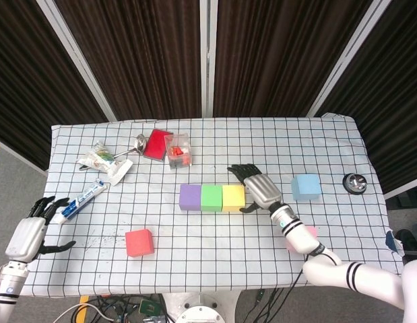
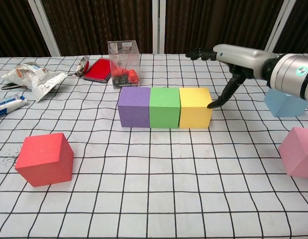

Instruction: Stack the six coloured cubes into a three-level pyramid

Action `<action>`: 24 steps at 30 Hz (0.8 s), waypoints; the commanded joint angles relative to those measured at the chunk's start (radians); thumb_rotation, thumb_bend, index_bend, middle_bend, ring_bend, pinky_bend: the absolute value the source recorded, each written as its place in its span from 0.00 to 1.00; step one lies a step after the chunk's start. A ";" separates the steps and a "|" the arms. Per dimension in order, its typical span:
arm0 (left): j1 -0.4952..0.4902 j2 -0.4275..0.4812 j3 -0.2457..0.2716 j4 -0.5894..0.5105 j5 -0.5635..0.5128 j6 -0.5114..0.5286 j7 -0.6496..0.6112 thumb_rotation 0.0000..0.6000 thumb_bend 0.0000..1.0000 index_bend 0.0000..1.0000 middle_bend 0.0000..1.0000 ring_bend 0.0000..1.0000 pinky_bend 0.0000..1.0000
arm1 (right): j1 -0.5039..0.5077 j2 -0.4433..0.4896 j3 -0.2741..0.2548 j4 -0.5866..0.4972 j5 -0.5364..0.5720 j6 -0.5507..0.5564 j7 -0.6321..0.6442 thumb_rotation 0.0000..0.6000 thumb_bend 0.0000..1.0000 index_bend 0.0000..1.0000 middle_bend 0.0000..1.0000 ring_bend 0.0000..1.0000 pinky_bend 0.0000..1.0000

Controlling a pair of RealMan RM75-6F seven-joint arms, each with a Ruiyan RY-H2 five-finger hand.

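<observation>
Purple point(image 2: 134, 106), green point(image 2: 164, 107) and yellow point(image 2: 195, 107) cubes stand in a tight row at the table's middle. My right hand point(image 2: 233, 59) hovers just right of the row with its fingers spread and nothing in them. Its thumb tip is right at the yellow cube's right face. The blue cube point(image 2: 284, 103) sits behind that hand at the right. Near the front right is the pink cube point(image 2: 298, 152), which my right forearm partly hides in the head view. The red cube point(image 2: 44, 159) lies front left. My left hand point(image 1: 29, 232) hangs open off the table's left edge.
At the back left are a clear box of red pieces point(image 1: 178, 149), a flat red case point(image 1: 157, 143), a spoon point(image 1: 134, 145) and a crumpled packet point(image 1: 100, 160). A toothpaste tube point(image 1: 83, 197) lies near the left edge. A small metal object point(image 1: 355, 182) sits far right.
</observation>
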 commanded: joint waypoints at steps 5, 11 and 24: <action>0.001 0.004 -0.002 -0.005 0.006 0.008 -0.001 1.00 0.00 0.14 0.22 0.06 0.05 | -0.012 0.074 0.037 -0.021 0.046 0.019 0.009 1.00 0.00 0.00 0.03 0.00 0.00; -0.001 0.002 0.001 -0.005 0.008 0.004 0.004 1.00 0.00 0.14 0.22 0.06 0.05 | 0.022 -0.009 0.032 0.126 0.141 -0.010 -0.087 1.00 0.02 0.00 0.03 0.00 0.00; 0.006 0.001 -0.004 0.005 -0.006 0.009 0.005 1.00 0.00 0.14 0.22 0.06 0.05 | 0.085 -0.196 0.039 0.345 0.185 -0.049 -0.123 1.00 0.13 0.00 0.02 0.00 0.00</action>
